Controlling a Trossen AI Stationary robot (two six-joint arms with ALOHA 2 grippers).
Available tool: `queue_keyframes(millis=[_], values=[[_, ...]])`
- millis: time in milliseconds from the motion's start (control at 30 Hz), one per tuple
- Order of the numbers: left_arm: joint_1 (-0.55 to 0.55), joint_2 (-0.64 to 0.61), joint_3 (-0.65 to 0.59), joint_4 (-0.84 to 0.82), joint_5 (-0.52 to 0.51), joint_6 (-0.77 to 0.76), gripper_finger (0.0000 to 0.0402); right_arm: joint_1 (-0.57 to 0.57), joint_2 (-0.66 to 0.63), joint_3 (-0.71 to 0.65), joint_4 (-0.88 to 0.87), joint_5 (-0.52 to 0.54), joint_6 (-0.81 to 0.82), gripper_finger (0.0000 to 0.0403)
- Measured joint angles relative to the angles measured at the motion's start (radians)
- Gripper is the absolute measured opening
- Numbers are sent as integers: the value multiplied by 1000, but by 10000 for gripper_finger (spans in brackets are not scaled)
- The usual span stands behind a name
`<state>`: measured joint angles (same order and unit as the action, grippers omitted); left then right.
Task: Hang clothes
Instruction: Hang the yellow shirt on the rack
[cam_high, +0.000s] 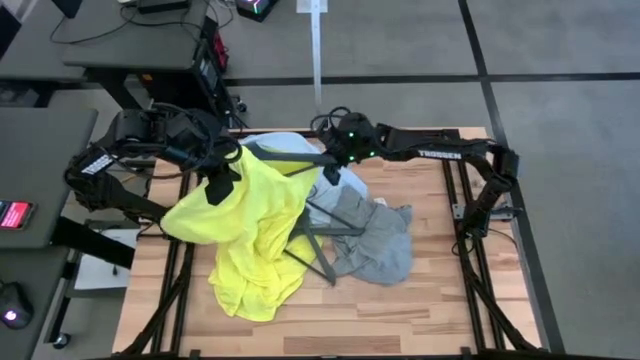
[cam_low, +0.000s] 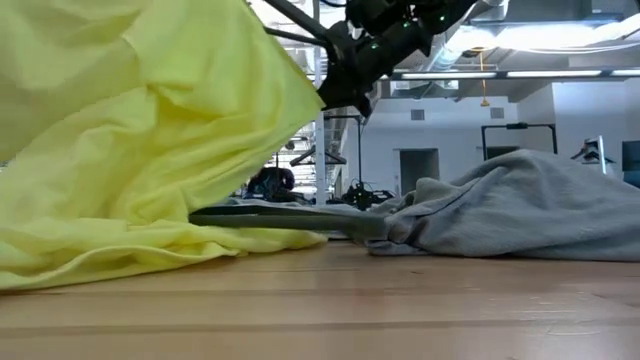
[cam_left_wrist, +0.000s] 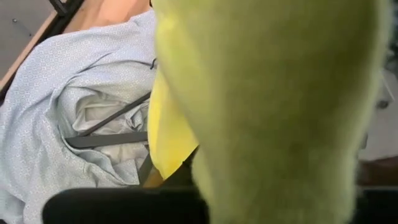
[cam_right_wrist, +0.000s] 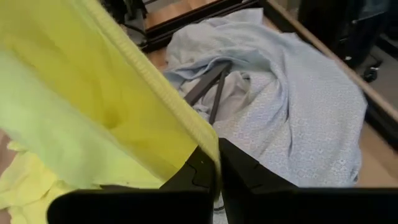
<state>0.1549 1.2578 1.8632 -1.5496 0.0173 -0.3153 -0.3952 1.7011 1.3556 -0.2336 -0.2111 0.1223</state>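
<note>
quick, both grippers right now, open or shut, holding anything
left gripper: shut on the yellow T-shirt, holding it up off the table.
right gripper: jaws shut on the yellow T-shirt's hem.

A lab or workshop: grey carpet tiles (cam_high: 560, 60); desks (cam_high: 140, 45) with cabling; ceiling strip lights (cam_low: 520, 74).

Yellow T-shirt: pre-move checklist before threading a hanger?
1. Left gripper shut on the yellow T-shirt, lifting it: ok.
2. Right gripper shut on the shirt's hem: ok.
3. Shirt clear of the table: not ok, lower part is on the wood.
4. Hanger reachable: not ok, it lies partly under the yellow shirt and beside the grey T-shirt.
5. Blue shirt out of the way: ok, heaped behind, with another hanger on it.
6. Neck opening located: cannot tell.
</note>
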Motion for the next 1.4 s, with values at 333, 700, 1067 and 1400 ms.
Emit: queue_keyframes(millis=[333, 700, 1067, 1400], values=[[29, 4, -6, -73, -54, -57, 10, -49, -107, -1, -118, 29, -22, 0], [46, 4, -24, 8, -109, -21, 10, -67, -165, -1, -190, 34, -18, 0], [46, -10, -24, 44, -242, -23, 10, -50, -174, -1, -203, 33, -18, 0], [50, 7, -24, -11, -327, -53, 10, -39, -223, 100, -246, 33, -6, 0]])
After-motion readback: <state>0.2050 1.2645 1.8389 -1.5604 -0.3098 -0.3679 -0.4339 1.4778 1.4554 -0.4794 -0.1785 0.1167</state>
